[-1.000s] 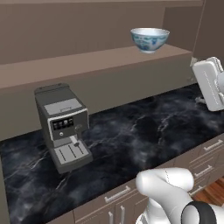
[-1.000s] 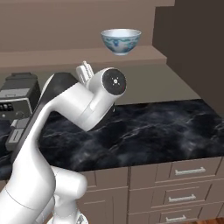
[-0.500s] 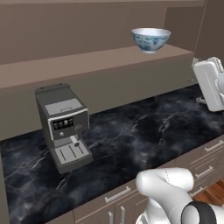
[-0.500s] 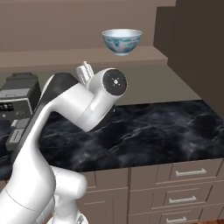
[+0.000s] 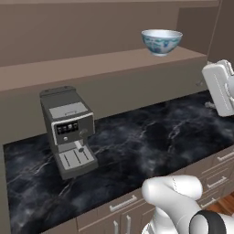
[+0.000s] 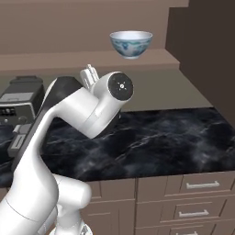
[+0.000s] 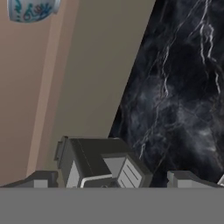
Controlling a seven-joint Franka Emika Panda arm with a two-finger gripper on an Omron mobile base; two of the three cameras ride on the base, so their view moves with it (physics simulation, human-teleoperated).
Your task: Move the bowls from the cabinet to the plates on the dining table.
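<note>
Up high, bowl [image 5: 162, 41] near shelf [image 5: 91, 66] edge

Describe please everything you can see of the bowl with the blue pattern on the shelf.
The bowl is deep and round, white with a blue floral pattern on its outside, and looks like glazed ceramic. It narrows to a small foot. It stands upright on the plain brown shelf, near its right end, alone and touching only the shelf. Its inside looks pale and empty as far as the rim allows. The hand view catches it at the top left corner.
</note>
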